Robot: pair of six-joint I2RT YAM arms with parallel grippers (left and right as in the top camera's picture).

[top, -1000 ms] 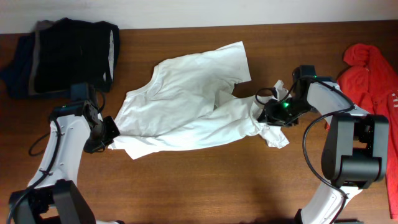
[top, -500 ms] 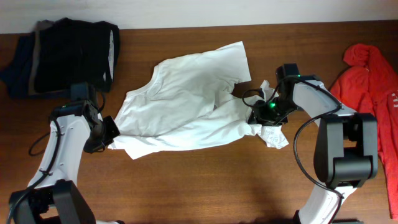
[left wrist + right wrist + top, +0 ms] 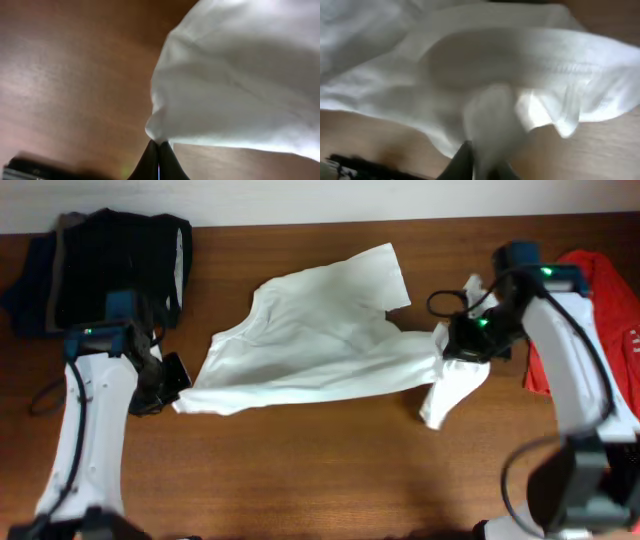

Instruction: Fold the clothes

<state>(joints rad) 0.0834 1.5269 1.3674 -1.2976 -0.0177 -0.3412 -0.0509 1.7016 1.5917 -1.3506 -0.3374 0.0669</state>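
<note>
Both arms hold the white shirt (image 3: pixel 310 345) stretched across the wooden table (image 3: pixel 300 480). The left gripper (image 3: pixel 172 383), fingers pinched tight, clamps the fabric's left corner. The right gripper (image 3: pixel 458 340), likewise closed, grips a bunched fold at the opposite end, with a loose flap trailing toward the near edge. The shirt lies mid-table, drawn out between them yet creased. Spreading it well appears to call for an even, level outward pull with both grips firm before any fold. Beyond, a dark folded stack (image 3: pixel 110 260) sits far left and a red garment (image 3: pixel 600 280) far right.
</note>
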